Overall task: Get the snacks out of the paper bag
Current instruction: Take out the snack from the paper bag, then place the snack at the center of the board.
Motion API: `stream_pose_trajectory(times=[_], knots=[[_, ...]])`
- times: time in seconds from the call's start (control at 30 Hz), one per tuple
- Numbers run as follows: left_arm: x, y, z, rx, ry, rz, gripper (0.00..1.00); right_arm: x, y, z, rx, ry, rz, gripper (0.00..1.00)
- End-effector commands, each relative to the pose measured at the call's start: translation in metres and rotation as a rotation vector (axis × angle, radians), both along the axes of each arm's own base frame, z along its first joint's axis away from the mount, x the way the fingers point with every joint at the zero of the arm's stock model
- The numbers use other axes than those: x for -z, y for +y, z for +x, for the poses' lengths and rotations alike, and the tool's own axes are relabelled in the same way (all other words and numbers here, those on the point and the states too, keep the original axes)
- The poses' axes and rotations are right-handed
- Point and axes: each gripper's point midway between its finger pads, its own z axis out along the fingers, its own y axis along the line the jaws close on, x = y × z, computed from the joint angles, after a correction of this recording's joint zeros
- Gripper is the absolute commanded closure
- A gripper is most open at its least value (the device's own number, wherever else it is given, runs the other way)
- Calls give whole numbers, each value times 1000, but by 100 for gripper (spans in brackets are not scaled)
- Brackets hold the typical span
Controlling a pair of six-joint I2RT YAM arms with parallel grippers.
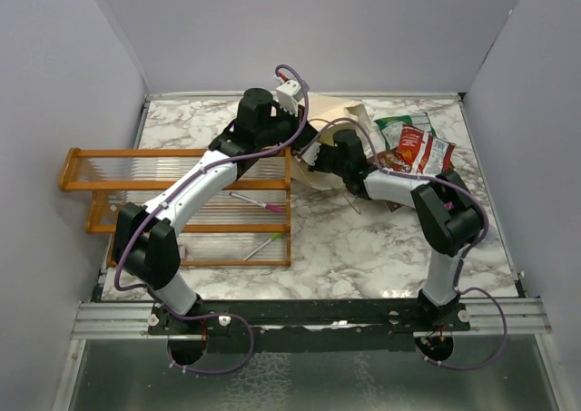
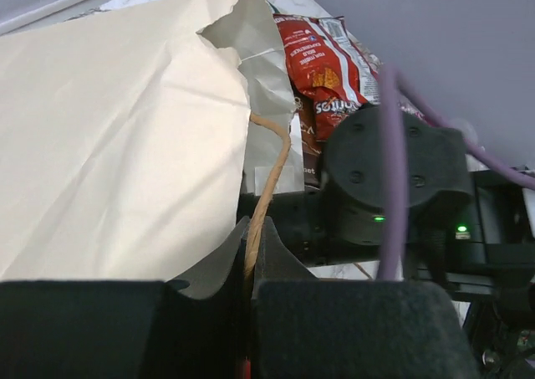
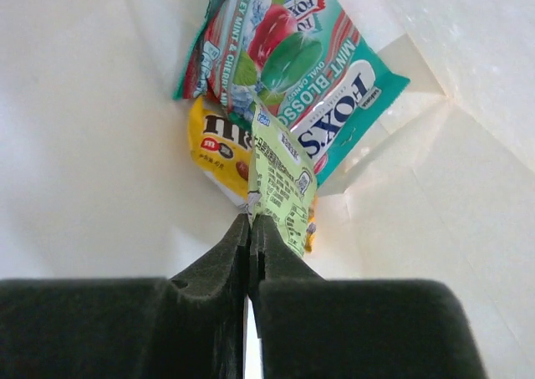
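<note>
Paper bag (image 1: 336, 112) seems to lie on its side, right of the rack (image 1: 182, 202). Left gripper (image 2: 252, 233) is pinched shut on its twine handle (image 2: 272, 170). Right gripper (image 3: 251, 224) is inside the bag, closed on a corner of the lime packet (image 3: 282, 178), with teal (image 3: 318, 69) and yellow (image 3: 213, 140) packets against it. Red packets (image 1: 413, 143) lie outside, at right. That thin corner grip may slip, the pull may drag the neighbours, or the twine could slide free and let the mouth sag.
</note>
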Motion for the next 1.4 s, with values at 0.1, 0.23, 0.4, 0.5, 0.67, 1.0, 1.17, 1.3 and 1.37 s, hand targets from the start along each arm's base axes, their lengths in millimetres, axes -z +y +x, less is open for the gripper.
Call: stream_pose_trajectory(times=[0.1, 0.23, 0.4, 0.5, 0.67, 1.0, 1.17, 1.3, 1.37], knots=[[-4, 3, -7, 0, -5, -8, 100, -51, -8, -38, 61, 18, 260, 99], [-1, 4, -6, -8, -13, 1, 100, -46, -23, -51, 112, 25, 290, 99], [4, 3, -4, -7, -6, 10, 100, -51, -29, -57, 127, 9, 305, 99], [3, 4, -4, -8, -10, 11, 100, -60, -32, -60, 140, 0, 340, 99], [1, 6, -3, -21, -16, 18, 100, -68, -42, -74, 170, 42, 350, 99], [1, 12, 2, -68, 0, 41, 100, -108, -49, -170, 101, 324, 633, 99], [2, 13, 4, -83, 9, 48, 100, -142, -79, -200, 171, 287, 821, 99], [3, 14, 4, -91, 11, 52, 100, -167, -102, -209, 256, 245, 890, 99], [2, 16, 5, -98, 8, 53, 100, -176, -109, -216, 268, 233, 906, 99]])
